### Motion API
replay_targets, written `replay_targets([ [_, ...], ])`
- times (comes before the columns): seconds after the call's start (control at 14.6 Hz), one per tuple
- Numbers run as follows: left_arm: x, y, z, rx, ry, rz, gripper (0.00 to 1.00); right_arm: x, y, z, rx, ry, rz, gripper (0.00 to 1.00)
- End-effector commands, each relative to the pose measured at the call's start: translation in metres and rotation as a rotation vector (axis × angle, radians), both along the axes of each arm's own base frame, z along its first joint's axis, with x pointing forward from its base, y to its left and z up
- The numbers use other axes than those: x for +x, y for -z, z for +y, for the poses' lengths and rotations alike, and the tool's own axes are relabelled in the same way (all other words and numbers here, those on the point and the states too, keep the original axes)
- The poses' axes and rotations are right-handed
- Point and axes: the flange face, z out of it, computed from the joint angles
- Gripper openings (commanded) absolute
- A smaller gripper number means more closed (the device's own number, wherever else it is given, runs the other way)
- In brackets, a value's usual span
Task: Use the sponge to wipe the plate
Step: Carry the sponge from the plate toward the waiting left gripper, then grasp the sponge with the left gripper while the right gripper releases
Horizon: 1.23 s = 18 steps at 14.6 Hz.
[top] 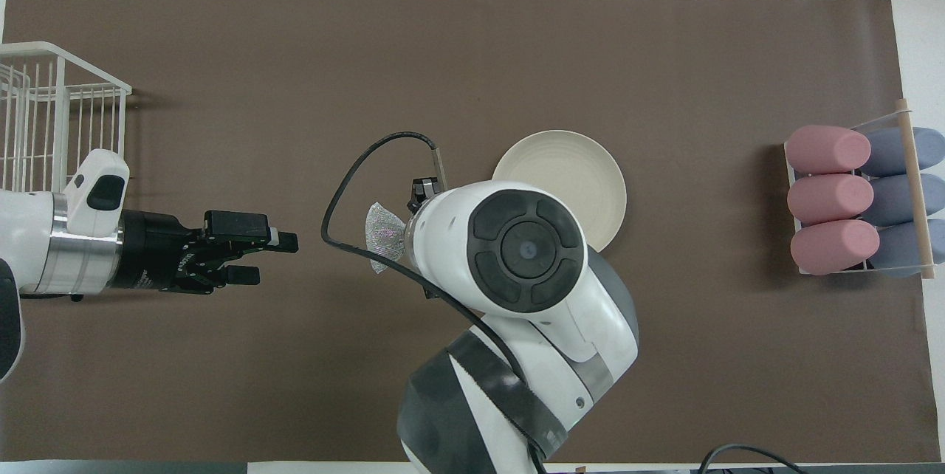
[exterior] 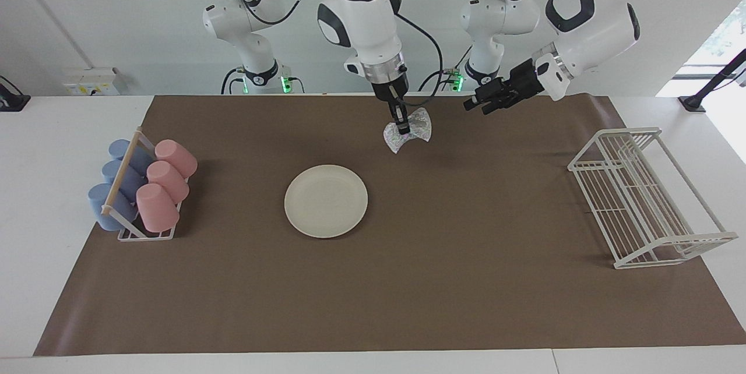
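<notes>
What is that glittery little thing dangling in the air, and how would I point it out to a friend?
Start at the brown mat covering the table, then find the round cream plate near its middle. Up in the air over the mat, the right gripper has its fingers shut on the sponge. It is the only silvery, sparkly, bow-shaped thing; the cups are plain pink and blue.

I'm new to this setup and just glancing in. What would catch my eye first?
The right gripper holds a sparkly sponge in the air, over the brown mat between the plate and the robots. The cream plate lies bare mid-table. The left gripper waits, jaws open, near a white wire rack.
</notes>
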Motion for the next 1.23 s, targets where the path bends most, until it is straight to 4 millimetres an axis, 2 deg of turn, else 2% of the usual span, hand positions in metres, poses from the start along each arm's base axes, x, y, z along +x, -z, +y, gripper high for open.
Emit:
replay_targets([
  [0.0, -0.002, 0.006, -0.004, -0.099, -0.056, 0.048, 1.00, -0.004, -0.001, 0.010, -0.024, 0.001, 0.002, 0.00],
  [0.14, -0.002, 0.011, -0.009, -0.183, -0.092, 0.079, 1.00, -0.011, -0.004, 0.017, -0.021, -0.004, 0.001, 0.00],
  [0.21, -0.002, 0.015, -0.011, -0.226, -0.107, 0.095, 1.00, -0.022, -0.005, 0.029, -0.020, -0.020, 0.001, 0.00],
  [0.41, 0.002, 0.029, -0.020, -0.324, -0.118, 0.104, 1.00, -0.037, -0.004, 0.042, -0.039, -0.016, -0.010, 0.00],
  [0.48, 0.005, 0.037, -0.023, -0.326, -0.124, 0.112, 1.00, -0.037, -0.004, 0.043, -0.042, -0.010, -0.012, 0.00],
  [0.69, 0.003, 0.038, -0.028, -0.326, -0.109, 0.113, 1.00, -0.037, -0.005, 0.043, -0.041, -0.009, -0.016, 0.00],
  [0.75, 0.003, 0.038, -0.028, -0.326, -0.108, 0.112, 0.95, -0.037, -0.005, 0.043, -0.041, -0.009, -0.016, 0.00],
  [0.89, 0.002, 0.039, -0.030, -0.327, -0.101, 0.120, 0.76, -0.037, -0.005, 0.043, -0.041, -0.009, -0.016, 0.00],
  [1.1, -0.001, 0.040, -0.037, -0.324, -0.095, 0.130, 0.60, -0.036, -0.005, 0.042, -0.041, -0.007, -0.016, 0.00],
  [1.17, -0.002, 0.040, -0.039, -0.323, -0.095, 0.132, 0.58, -0.036, -0.005, 0.042, -0.040, -0.007, -0.017, 0.00],
])
